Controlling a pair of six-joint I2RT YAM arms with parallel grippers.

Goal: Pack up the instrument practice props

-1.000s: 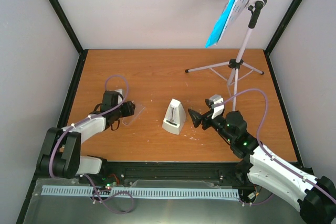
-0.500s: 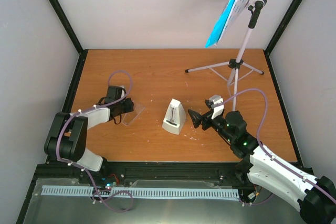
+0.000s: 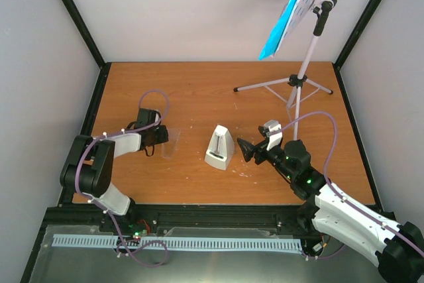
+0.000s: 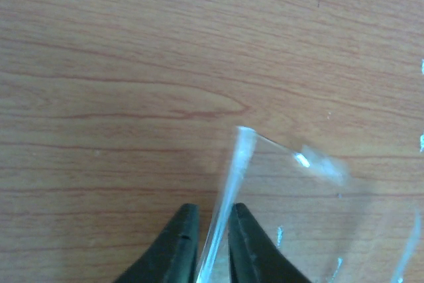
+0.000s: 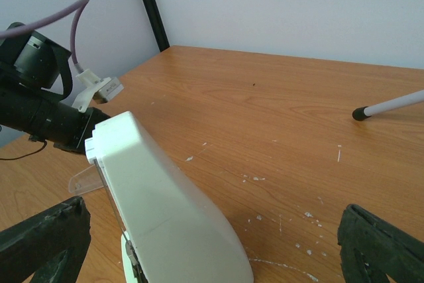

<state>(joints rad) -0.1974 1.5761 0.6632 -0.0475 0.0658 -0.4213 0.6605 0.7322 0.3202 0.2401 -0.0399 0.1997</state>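
The white pyramid-shaped metronome (image 3: 220, 148) stands mid-table and fills the lower left of the right wrist view (image 5: 165, 210). Its clear cover (image 3: 171, 142) is off and rests on the wood to its left. My left gripper (image 3: 161, 138) is shut on one edge of the clear cover (image 4: 228, 193), with the black fingertips (image 4: 180, 243) either side of it. My right gripper (image 3: 246, 150) is open just right of the metronome, its fingers (image 5: 46, 243) spread wide around it without touching. The white music stand (image 3: 306, 64) stands back right, holding blue sheet-music pages (image 3: 283, 26).
The stand's tripod legs (image 3: 265, 85) spread over the back right of the wooden table (image 3: 199, 91); one leg tip (image 5: 361, 113) shows in the right wrist view. Black frame posts (image 3: 73, 11) and white walls close in the sides.
The left gripper has closed onto the clear cover's edge, and it has come down closer to the table. The right arm and the metronome have not moved.
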